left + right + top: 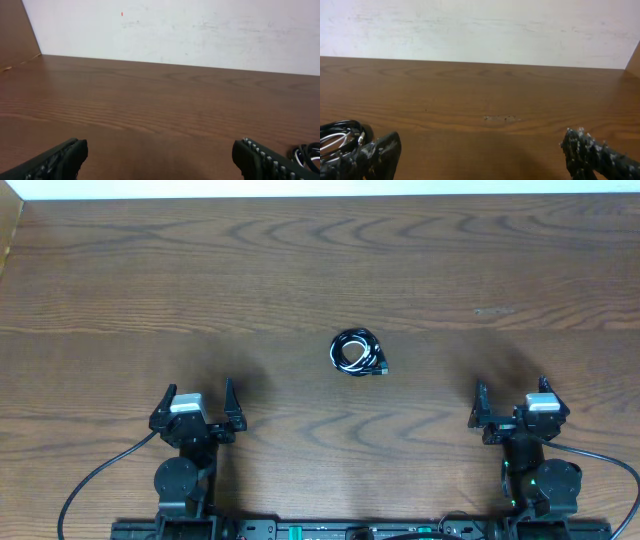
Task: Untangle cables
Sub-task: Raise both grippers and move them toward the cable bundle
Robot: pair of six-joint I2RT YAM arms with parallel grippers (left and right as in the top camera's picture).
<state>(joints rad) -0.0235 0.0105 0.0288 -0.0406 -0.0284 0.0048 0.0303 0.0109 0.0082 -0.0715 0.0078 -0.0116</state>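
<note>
Overhead: the cables lay in one coil on the worktop. My left tool and right tool stood wide open and empty, well short of the cables on either side.

Left wrist: my left tool sat left of the cables.

Right wrist: my right tool sat right of the cables.

Best practice, I judged: pinch separate strands, part slowly.
</note>
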